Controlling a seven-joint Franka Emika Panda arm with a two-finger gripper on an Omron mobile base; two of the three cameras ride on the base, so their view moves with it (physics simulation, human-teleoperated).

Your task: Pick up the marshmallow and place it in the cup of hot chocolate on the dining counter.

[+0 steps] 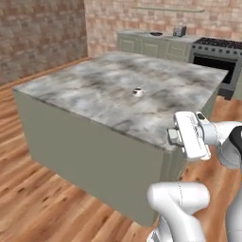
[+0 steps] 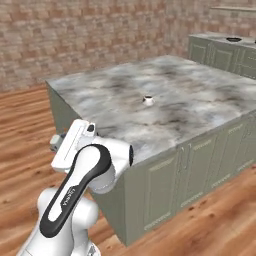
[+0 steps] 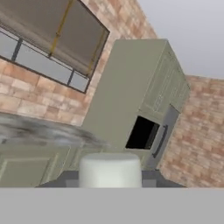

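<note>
The cup of hot chocolate (image 1: 137, 91) (image 2: 148, 100), a small pale mug with dark liquid, stands near the middle of the dining counter (image 1: 85, 87) (image 2: 200, 105). My gripper (image 1: 172, 136) (image 2: 55, 144) hangs beside the counter's near corner, about level with its top and well short of the cup. In the hand view a soft white block, the marshmallow (image 3: 109, 167), sits between the two dark fingertips (image 3: 151, 176) of the gripper (image 3: 109, 178), which is shut on it.
A back worktop with a toaster (image 1: 179, 30) and a black stove (image 1: 215, 54) runs along the brick wall. Wooden floor surrounds the island. A tall sage cabinet (image 3: 144, 87) and a window (image 3: 48, 39) appear in the hand view.
</note>
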